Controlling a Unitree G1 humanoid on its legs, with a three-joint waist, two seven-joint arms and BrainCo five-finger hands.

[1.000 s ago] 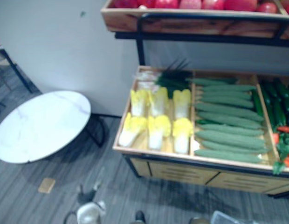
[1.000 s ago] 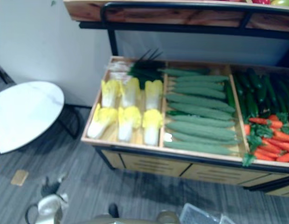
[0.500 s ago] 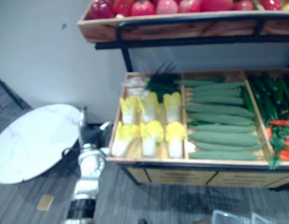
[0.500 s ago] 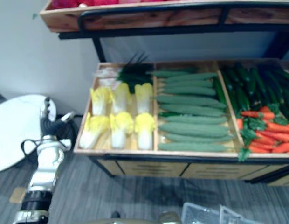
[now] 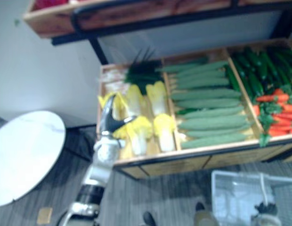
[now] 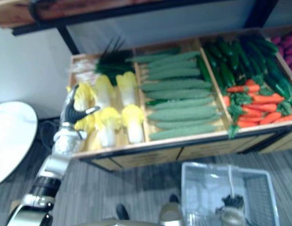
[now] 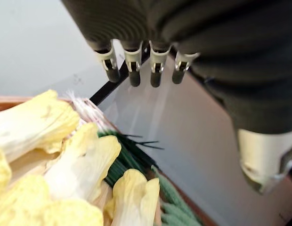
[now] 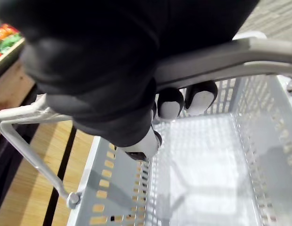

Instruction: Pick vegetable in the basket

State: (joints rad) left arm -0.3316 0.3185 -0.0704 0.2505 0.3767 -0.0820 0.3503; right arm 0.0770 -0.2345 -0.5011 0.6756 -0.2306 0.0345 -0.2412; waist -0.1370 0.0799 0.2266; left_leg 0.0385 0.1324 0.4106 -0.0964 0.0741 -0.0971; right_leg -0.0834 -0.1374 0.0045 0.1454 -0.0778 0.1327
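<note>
Left eye view: your left robot hand [image 5: 109, 120] hovers over the cabbages [image 5: 158, 125], centre-left. This is the reach step.

Left wrist view: fingers [image 7: 133, 70] straight, released. Next, lower and close on one cabbage, clear of the crate rim [image 5: 193, 151].

Right wrist view: right robot hand [image 8: 170, 102] grasps the handle [image 8: 259, 52] of the empty basket [image 8: 117, 183].

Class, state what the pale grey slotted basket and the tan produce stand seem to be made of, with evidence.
The pale grey slotted basket: probably moulded plastic, matte, given its even slots and smooth walls. The tan produce stand: seemingly wood, light finish, from its board dividers; perhaps veneer.
</note>
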